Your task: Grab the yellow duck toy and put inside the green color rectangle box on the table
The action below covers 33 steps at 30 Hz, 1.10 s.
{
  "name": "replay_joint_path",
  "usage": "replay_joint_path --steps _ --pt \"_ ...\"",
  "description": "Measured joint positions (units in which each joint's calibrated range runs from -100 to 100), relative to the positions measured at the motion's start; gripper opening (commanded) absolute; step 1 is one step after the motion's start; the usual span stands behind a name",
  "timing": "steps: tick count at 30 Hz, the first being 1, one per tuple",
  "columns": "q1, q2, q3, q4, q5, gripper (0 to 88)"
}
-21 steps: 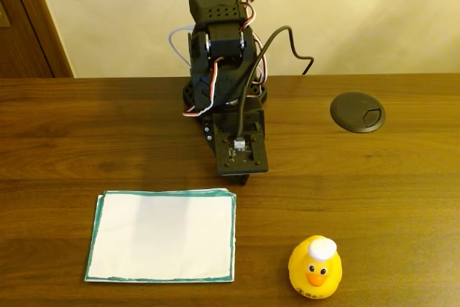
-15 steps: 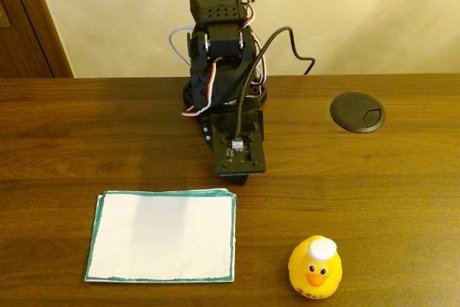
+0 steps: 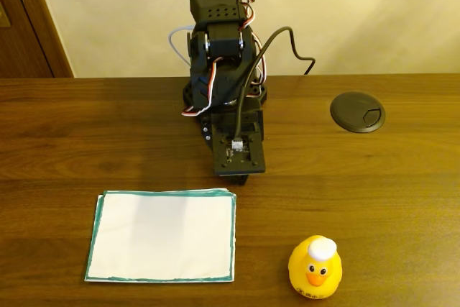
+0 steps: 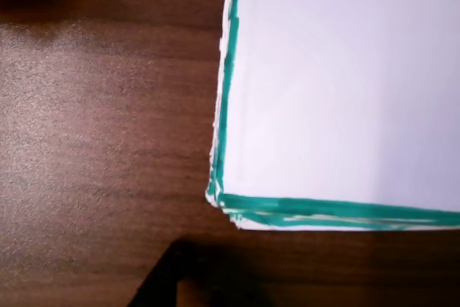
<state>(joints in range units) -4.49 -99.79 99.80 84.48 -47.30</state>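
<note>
Fixed view: my end effector [image 3: 240, 175] hangs folded near the arm base, aperture indeterminable. The yellow duck toy [image 3: 315, 268] stands on the table [image 3: 402, 192], right of the green color rectangle box [image 3: 161, 236].

Wrist view: box corner [image 4: 338, 106] below. I judge approach pending; next, reach to the duck.

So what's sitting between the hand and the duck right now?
Nothing: in the fixed view only bare table lies between the hand and the yellow duck toy. The green-bordered sheet lies off to the left.
</note>
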Motion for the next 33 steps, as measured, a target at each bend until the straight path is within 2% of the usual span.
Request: replay_joint_path --steps 17,18,19,20,28,33 --pt "0.36 0.0 0.0 0.0 0.0 0.9" --pt "0.36 0.0 0.0 0.0 0.0 3.0" --pt "0.36 0.0 0.0 0.0 0.0 11.7" --pt "0.36 0.0 0.0 0.0 0.0 14.5" --pt "-2.45 -0.1 -0.2 0.29 -0.78 22.1" --pt "-1.99 -0.1 -2.77 2.05 -2.3 23.0"
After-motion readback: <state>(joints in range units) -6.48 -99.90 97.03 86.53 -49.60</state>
